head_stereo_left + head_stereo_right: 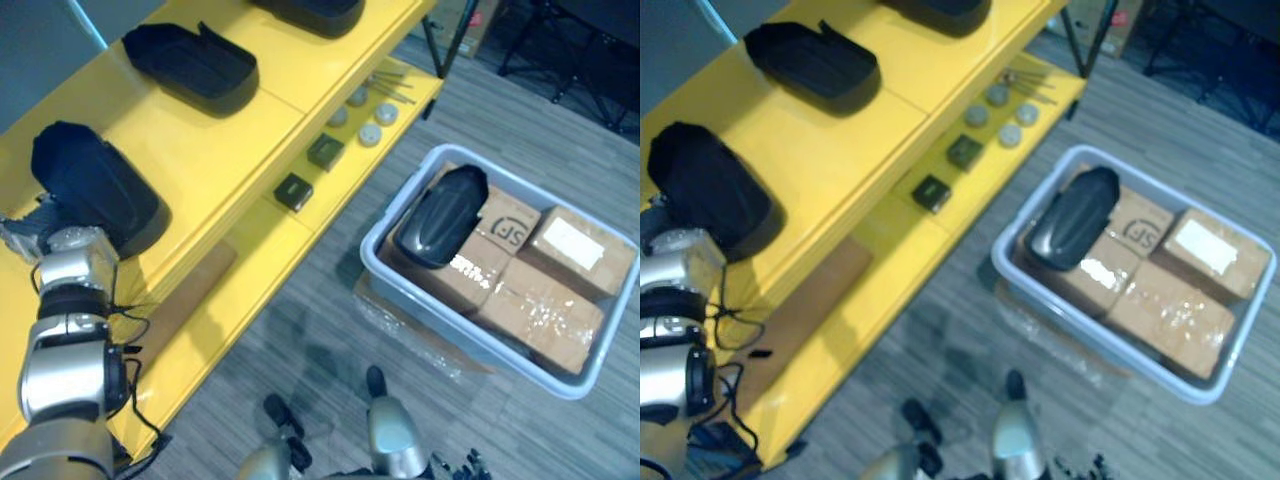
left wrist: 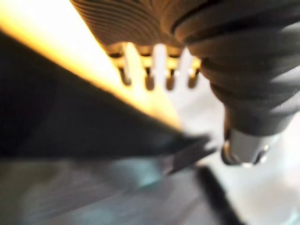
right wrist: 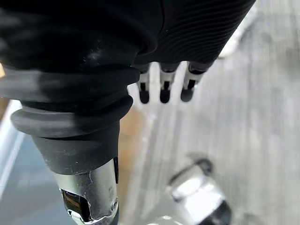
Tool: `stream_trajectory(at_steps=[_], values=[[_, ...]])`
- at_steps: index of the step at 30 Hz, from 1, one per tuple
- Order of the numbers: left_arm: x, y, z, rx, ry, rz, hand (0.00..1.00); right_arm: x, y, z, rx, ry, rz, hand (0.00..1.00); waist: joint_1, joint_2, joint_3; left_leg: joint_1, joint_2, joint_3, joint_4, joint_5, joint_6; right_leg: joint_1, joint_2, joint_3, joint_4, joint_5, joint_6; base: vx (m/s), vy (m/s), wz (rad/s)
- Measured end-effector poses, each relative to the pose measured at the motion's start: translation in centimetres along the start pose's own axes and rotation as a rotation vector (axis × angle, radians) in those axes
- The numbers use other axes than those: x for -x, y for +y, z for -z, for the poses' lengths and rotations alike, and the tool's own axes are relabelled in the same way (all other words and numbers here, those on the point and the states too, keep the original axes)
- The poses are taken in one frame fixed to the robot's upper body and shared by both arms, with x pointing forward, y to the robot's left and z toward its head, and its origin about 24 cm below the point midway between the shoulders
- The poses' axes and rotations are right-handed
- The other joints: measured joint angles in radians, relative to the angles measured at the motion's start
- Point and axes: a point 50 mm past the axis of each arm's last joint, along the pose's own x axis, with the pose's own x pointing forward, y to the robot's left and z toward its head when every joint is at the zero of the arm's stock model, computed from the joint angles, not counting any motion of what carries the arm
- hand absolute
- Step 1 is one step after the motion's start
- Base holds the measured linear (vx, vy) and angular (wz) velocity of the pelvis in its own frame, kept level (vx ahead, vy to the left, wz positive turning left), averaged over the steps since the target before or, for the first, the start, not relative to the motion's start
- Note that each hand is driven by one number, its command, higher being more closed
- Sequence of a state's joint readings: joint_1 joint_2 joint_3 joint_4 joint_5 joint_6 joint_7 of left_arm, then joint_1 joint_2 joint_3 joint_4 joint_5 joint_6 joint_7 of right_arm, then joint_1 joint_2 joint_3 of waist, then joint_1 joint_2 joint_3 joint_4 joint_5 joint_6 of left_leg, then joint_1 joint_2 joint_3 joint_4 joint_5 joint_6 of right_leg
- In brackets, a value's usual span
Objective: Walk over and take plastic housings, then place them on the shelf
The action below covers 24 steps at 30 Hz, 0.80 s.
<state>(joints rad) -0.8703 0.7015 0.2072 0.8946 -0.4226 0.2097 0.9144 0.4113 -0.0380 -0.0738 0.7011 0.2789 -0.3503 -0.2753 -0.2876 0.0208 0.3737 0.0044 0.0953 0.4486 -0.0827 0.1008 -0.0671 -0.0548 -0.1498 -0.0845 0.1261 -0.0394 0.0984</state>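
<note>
Near housing (image 1: 95, 190) sits on the top deck of the yellow shelf (image 1: 230, 140), right ahead of my L hand (image 2: 187, 42), its closest end just beside the fingers (image 2: 149, 77); touching or not, can't tell. Its long axis runs away from the hand, across the deck's depth. L hand fingers are straight, thumb apart, wrapped round nothing, so I judge this one as placed. What the next move turns on, IMO: the bin housing (image 1: 440, 215) lies well apart from the L hand, off to its right and lower. It rests on cardboard boxes (image 1: 540, 300) at the end of the grey bin (image 1: 440, 322) closer to the shelf. Its long axis points approx away from me, tilted a bit right. R hand (image 3: 164, 47) hangs over floor, fingers straight, holding nothing. Can't tell how near it is to the bin, but it's on the bin's side, so prob the better reach. Farther beyond the L hand along the deck: second housing (image 1: 190, 65).
</note>
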Motion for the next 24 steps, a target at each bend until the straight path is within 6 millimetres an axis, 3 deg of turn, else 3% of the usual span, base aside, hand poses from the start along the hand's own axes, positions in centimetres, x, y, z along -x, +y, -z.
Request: stream_trajectory(at_steps=[5,7,9,15,18,21,24], values=[[0.8,-0.1,-5.4,0.245,-0.171,-0.010,0.00,-0.3,0.4,-5.0,-0.105,-0.257,0.080,0.00,0.004,-0.001,-0.004,0.031,0.000,0.002,-0.005,-0.004,-0.001,0.042,0.000,-0.002,-0.022,0.002,0.003,0.00,0.000,0.00],[1.5,0.1,-8.0,0.311,-0.289,-0.005,0.00,-0.2,0.4,-7.6,-0.145,-0.385,0.095,0.00,0.005,0.007,-0.033,0.032,0.000,0.001,-0.006,-0.007,-0.002,0.055,-0.002,-0.009,-0.042,0.008,0.011,0.02,0.004,0.03],[2.2,-0.2,-9.1,0.343,-0.350,0.016,0.00,0.0,0.3,-8.9,-0.150,-0.455,0.094,0.00,0.009,0.010,-0.063,0.030,-0.001,-0.001,-0.006,-0.007,-0.002,0.060,-0.003,-0.022,-0.050,0.010,0.013,0.06,0.006,0.09],[4.7,-1.0,-11.6,0.449,-0.525,0.175,0.00,2.6,2.5,-17.3,-0.182,-0.892,-0.064,0.00,0.044,0.011,-0.170,0.050,0.005,-0.012,-0.006,-0.006,-0.002,0.122,-0.007,-0.057,-0.092,0.013,0.012,0.06,0.011,0.13],[6.3,1.2,-10.5,0.545,-0.681,0.258,0.00,4.7,2.9,-21.9,-0.252,-1.129,-0.130,0.00,0.072,0.020,-0.208,0.056,0.004,-0.042,-0.005,-0.004,-0.003,0.148,-0.003,-0.097,-0.094,0.015,0.012,0.01,0.001,0.27],[7.0,5.1,-6.1,0.558,-0.741,0.226,0.00,6.3,1.9,-25.1,-0.275,-1.296,-0.141,0.00,0.121,0.029,-0.237,0.058,0.003,-0.080,-0.006,-0.004,-0.003,0.171,-0.004,-0.136,-0.097,0.015,0.012,-0.02,0.011,0.34],[7.0,10.5,-0.7,0.443,-0.724,0.099,0.00,7.3,1.2,-27.3,-0.240,-1.382,-0.176,0.00,0.172,0.014,-0.261,0.043,-0.001,-0.130,-0.006,0.003,-0.002,0.197,-0.005,-0.193,-0.108,0.014,0.011,-0.05,0.013,0.49]])
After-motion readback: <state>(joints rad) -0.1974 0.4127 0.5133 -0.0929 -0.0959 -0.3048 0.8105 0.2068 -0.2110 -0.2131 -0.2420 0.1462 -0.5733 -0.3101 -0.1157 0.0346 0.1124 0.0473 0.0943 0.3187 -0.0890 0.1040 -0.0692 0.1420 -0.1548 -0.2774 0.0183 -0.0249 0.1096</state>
